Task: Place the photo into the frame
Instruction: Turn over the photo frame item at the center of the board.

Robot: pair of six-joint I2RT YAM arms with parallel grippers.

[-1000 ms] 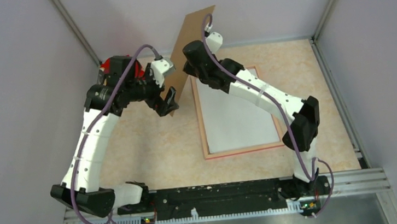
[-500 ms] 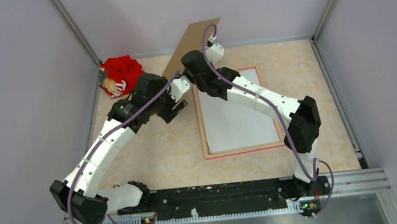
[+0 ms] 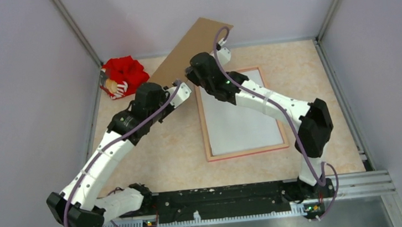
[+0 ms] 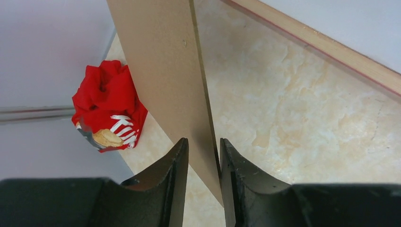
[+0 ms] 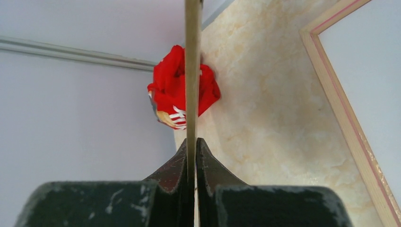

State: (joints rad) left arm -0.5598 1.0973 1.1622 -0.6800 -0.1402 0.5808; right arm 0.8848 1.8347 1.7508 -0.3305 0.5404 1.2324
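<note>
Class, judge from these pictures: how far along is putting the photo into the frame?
Partly done: the white-backed rectangular photo lies inside the thin pink-railed frame, back up. In hand: the right gripper, jaws shut, holds the plain brown backing board up, tilted. The left gripper has its jaws astride the board's lower corner, grip unclear. Left: probably laying the board over the photo.

From above, the left gripper hides part of the brown board (image 3: 192, 47), and the right arm (image 3: 264, 99) covers the frame's (image 3: 247, 152) far-left corner.
</note>
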